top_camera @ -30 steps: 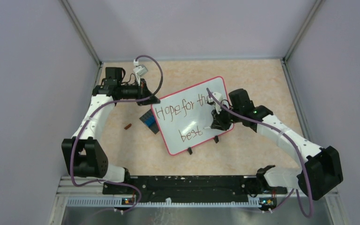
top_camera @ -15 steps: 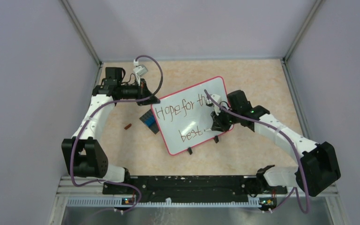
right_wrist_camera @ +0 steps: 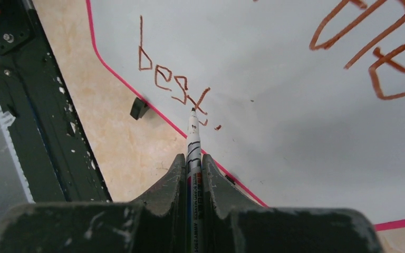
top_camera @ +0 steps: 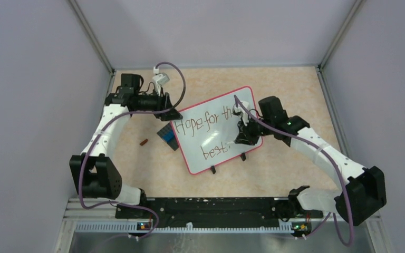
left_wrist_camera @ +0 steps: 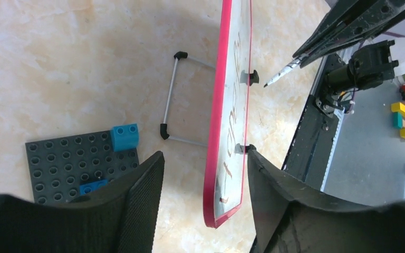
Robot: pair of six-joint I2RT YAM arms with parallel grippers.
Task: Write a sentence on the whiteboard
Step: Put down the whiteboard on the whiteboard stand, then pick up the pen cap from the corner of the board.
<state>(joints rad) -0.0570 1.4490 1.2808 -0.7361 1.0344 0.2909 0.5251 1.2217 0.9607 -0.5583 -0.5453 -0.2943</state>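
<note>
**Board corner between released left fingers, marker tip at the last word**

Finds the whiteboard (top_camera: 217, 128) propped on its feet near the middle of the surface (top_camera: 285, 89), long axis running from near left to far right, written face tilted toward the right arm. Shows the sentence (top_camera: 209, 125) in two lines, closed by a dot.

Has the marker (right_wrist_camera: 193, 141) clenched in the right fingers (right_wrist_camera: 166, 184), its long axis pointing straight ahead at "best", tip just beside the final t; possibly touching, hard to tell.

Straddles the board's left corner with the left fingers (left_wrist_camera: 142, 200), released, red frame edge-on between them, seemingly touching neither.

Calls next, probably, for drawing both arms straight back.
</note>
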